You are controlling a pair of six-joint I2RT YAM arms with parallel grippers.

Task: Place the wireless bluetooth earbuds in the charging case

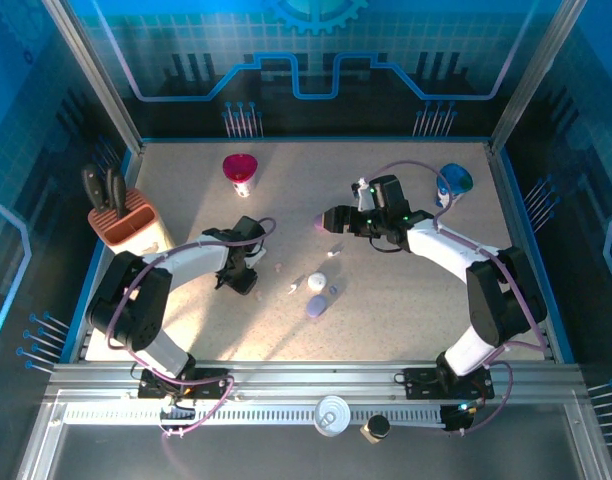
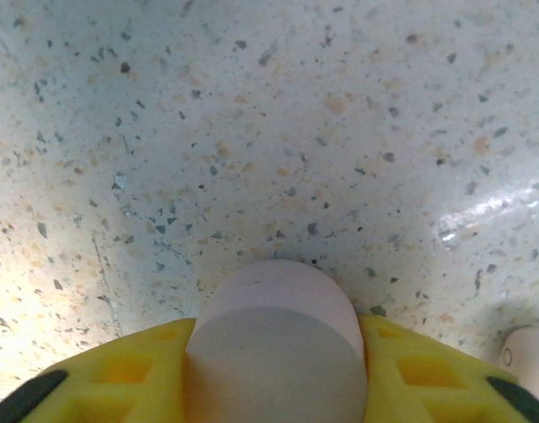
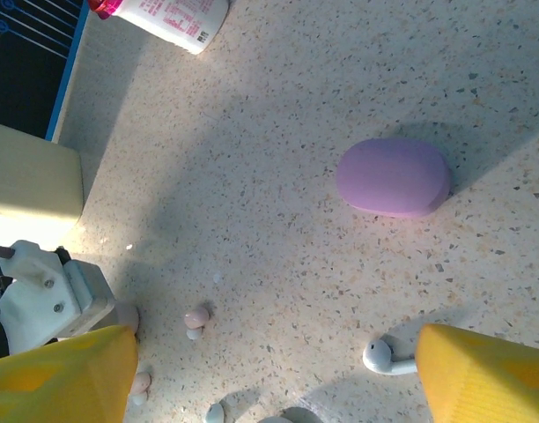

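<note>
My left gripper [image 1: 242, 280] is low on the table, left of centre. Its yellow fingers [image 2: 129, 370] press on both sides of a pale pink oval charging case [image 2: 274, 326]. My right gripper [image 1: 331, 220] hovers open at mid table, with nothing between its fingers [image 3: 481, 370]. Ahead of it lies a purple oval case [image 3: 393, 176]. Small earbuds are scattered on the table: a white stemmed one [image 3: 384, 357] beside the right finger, a pink one [image 3: 196, 317] and another pink one [image 3: 140, 383] by the left finger. More tiny buds [image 1: 293, 290] lie between the arms.
A white case [image 1: 316, 283] and a second purple case [image 1: 316, 306] lie near the middle. A knife block [image 1: 126, 220] stands at the left. A red-topped bottle [image 1: 240, 172] is at the back, and a blue cup [image 1: 454, 180] at the back right.
</note>
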